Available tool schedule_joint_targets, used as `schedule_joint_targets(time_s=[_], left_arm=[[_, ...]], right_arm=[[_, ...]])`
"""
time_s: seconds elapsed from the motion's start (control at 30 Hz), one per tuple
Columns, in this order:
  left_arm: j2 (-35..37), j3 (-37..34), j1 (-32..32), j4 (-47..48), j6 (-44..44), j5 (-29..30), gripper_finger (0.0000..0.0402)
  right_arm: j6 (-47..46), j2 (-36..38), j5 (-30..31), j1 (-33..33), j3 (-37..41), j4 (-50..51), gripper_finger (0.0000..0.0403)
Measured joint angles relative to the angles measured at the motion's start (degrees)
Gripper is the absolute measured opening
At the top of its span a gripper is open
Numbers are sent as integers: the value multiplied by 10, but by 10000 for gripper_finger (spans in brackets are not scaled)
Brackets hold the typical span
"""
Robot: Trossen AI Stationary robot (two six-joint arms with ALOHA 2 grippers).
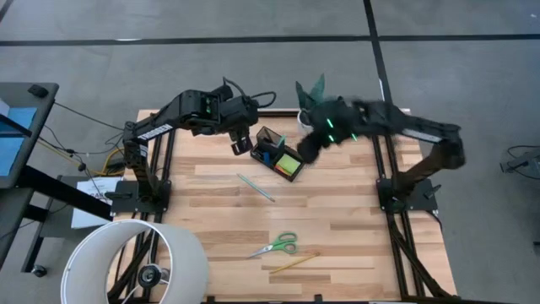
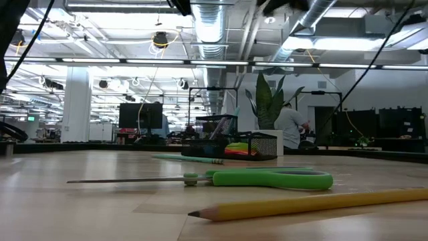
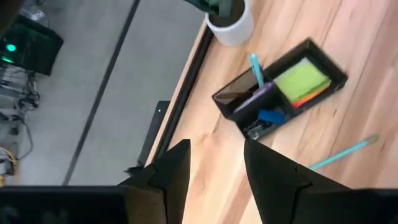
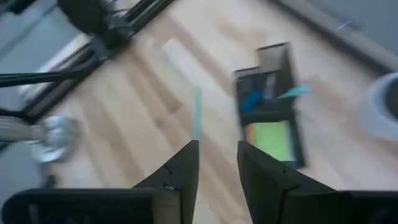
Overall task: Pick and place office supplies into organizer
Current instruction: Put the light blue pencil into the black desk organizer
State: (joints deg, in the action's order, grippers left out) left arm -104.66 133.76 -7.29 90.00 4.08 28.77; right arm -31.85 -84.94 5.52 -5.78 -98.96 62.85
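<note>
Your left wrist view shows the organizer's contents; both grippers — left, right, seemingly — hang parted, empty.

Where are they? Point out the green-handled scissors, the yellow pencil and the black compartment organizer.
green-handled scissors (image 1: 281, 245), high view, on the green handles.
yellow pencil (image 1: 293, 263), high view, mid-shaft.
black compartment organizer (image 3: 333, 70), left wrist view, on its outer wall beside the lime pad.

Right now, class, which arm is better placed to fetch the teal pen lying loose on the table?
Probably the left. The left gripper, empty with fingers apart, hovers nearer the teal pen; the right gripper is beyond the organizer.
</note>
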Motion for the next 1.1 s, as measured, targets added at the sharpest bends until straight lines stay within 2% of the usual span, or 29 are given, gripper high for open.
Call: schedule_joint_targets(time_s=[0.17,0.2,0.27,0.47,0.57,0.73,0.9,1.0,1.1], left_arm=[[0,0,-18,0,-7,2,144],[0,0,-24,0,-3,-10,144],[0,0,-36,0,2,-33,144],[0,0,-63,0,3,-40,144],[0,0,-74,0,3,-39,144],[0,0,-81,0,0,-38,144],[0,0,-81,0,-3,-44,144],[0,0,-80,0,-11,-45,144],[0,0,-79,0,-12,-45,144]], right_arm=[[-77,40,273,157,23,43,103],[-97,43,303,181,30,51,103],[-126,42,309,214,38,68,103],[-160,4,189,209,38,75,103],[-120,-47,153,190,39,75,103],[-64,-158,1,156,39,66,103],[-1,-258,-108,128,39,36,102],[31,-305,-139,114,38,-3,102],[34,-342,-143,104,27,-20,102]])
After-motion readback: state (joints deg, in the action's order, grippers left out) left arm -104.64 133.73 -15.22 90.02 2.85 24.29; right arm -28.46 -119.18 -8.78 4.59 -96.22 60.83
